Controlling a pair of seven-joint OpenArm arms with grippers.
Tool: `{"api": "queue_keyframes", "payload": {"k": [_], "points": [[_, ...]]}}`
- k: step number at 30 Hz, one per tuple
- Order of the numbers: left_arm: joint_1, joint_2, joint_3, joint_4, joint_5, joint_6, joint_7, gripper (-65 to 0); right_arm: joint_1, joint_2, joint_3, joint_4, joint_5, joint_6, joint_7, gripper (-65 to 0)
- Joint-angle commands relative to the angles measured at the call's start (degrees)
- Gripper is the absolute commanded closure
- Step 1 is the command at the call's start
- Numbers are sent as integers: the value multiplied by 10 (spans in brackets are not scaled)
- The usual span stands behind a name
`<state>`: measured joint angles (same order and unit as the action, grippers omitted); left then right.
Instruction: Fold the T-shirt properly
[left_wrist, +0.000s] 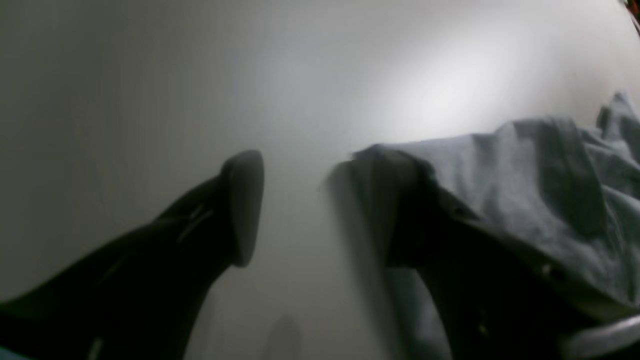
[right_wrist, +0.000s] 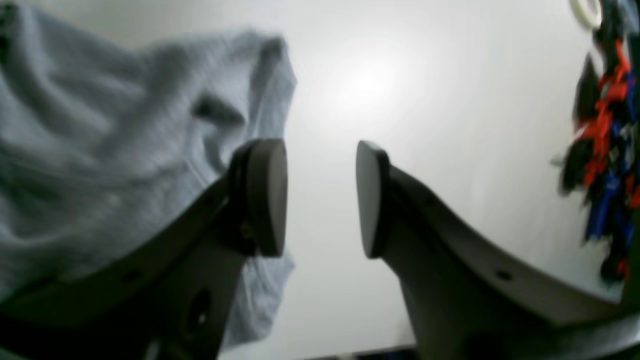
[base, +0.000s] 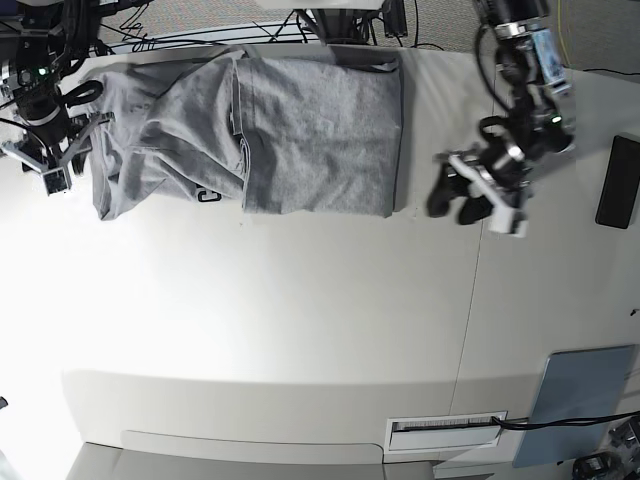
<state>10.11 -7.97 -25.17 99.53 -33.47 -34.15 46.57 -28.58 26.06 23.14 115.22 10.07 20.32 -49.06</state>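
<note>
1. The left hand (base: 455, 200) hangs over the bench (base: 300, 320) at about 3 o'clock from the T-shirt (base: 320, 130) in the base view, just beside the shirt's edge, its jaws partly open and holding nothing.
2. In the left wrist view the left hand (left_wrist: 305, 210) shows bare bench between its dark fingers (left_wrist: 245, 205), with the T-shirt (left_wrist: 540, 200) bunched behind the finger at 3 o'clock.
3. The right hand (base: 50, 160) sits at about 9 o'clock from the shirt in the base view, beside its rumpled end.
4. In the right wrist view the right hand (right_wrist: 321, 197) stands partly open and empty, the T-shirt (right_wrist: 100, 150) lying behind the finger at 9 o'clock.
5. The grey T-shirt lies along the bench's 12 o'clock edge, one half flat, the other wrinkled.
</note>
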Motion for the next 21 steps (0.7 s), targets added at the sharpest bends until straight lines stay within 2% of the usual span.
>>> {"api": "queue_keyframes", "payload": {"k": [1, 4, 6, 8, 9, 11, 15, 21], "points": [[4, -14, -6, 10, -15, -4, -9, -350, 2, 19, 6, -8, 3, -6, 12, -232], [25, -45, -9, 10, -23, -4, -9, -350, 11, 50, 6, -64, 39, -7, 27, -232], [38, -60, -9, 10, -57, -9, -9, -350, 30, 70, 6, -100, 79, -7, 22, -232], [49, -65, -9, 10, -95, -44, -8, -350, 52, 85, 6, -132, 130, -6, 2, -232], [52, -64, -8, 10, -109, -58, -3, -349, 64, 91, 6, -147, 158, -6, -14, -232], [53, -58, -8, 10, -132, -58, 17, -345, 87, 97, 6, -175, 202, -1, -54, -232], [53, -40, -7, 10, -141, -58, 25, -345, 116, 97, 6, -220, 245, 33, -119, -232], [53, -30, -4, 10, -141, -58, 25, -345, 121, 97, 5, -288, 312, 75, -125, -232]]}}
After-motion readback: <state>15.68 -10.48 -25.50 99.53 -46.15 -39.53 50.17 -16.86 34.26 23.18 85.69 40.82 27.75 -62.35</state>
